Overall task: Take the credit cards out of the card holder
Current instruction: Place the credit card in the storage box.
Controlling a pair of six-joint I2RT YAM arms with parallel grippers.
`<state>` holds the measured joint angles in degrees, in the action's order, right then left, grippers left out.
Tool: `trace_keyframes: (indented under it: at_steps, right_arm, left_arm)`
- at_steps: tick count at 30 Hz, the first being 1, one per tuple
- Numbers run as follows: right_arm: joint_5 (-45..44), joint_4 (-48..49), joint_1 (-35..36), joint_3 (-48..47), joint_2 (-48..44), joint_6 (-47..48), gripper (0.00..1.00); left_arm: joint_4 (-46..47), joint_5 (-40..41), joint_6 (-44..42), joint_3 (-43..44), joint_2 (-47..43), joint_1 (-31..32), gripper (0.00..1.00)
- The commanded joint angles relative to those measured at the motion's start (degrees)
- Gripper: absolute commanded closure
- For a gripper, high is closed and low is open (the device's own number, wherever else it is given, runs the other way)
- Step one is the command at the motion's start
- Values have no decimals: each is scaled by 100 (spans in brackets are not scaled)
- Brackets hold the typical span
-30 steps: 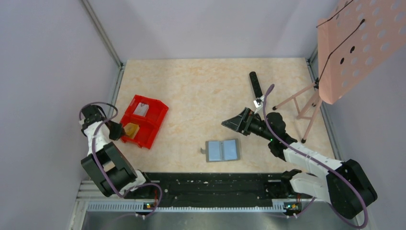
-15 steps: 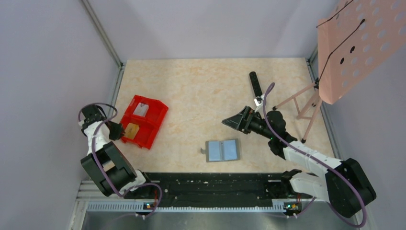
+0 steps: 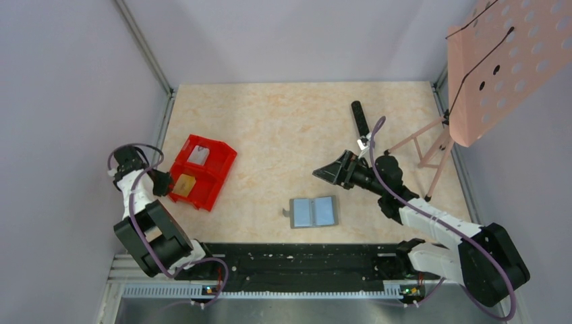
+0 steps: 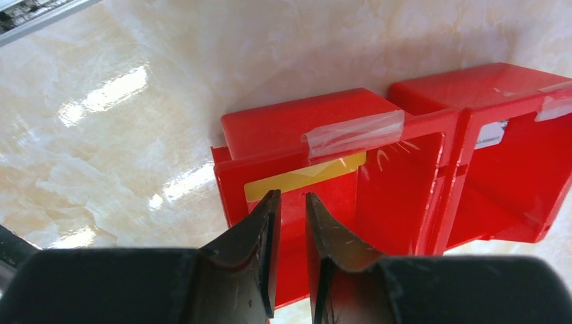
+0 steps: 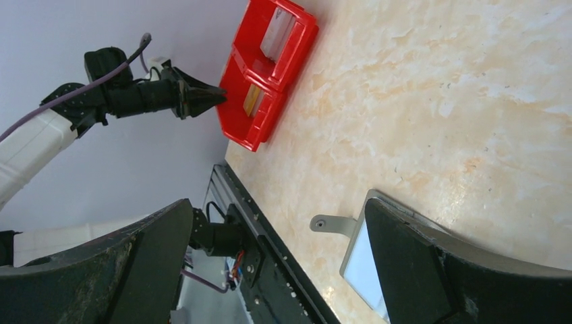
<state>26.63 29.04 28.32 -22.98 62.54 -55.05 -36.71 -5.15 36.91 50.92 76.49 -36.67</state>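
Left end effector (image 4: 291, 199), fingers (image 4: 256, 243) a bit apart and empty, should back away slowly, not bumping the yellow card (image 4: 303, 179)

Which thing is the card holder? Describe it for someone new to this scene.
On the marbled table, look close to the near edge, about midway along it. The card holder lies open and flat, right of the red bin. It is the only grey bifold with two pale blue panels; the bin is red and boxy, the black stick at the back thin.
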Motion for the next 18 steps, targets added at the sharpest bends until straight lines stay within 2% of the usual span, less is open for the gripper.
trace_keyframes:
  at_steps: [1,11,15,18]
  right_arm:
    - [79,-59,-71,-350,-37,306,1]
    - [97,-851,-72,-617,-64,606,3]
    - [89,-1399,-71,-749,-79,839,3]
    - [66,-1746,-72,-793,-90,957,5]
  left_arm:
    - [157,-318,62,235,-265,-25,73]
    - [185,-613,-79,294,-856,109,58]
    - [81,-651,-334,431,-1157,385,47]
    - [-150,-682,-442,581,-1325,851,46]
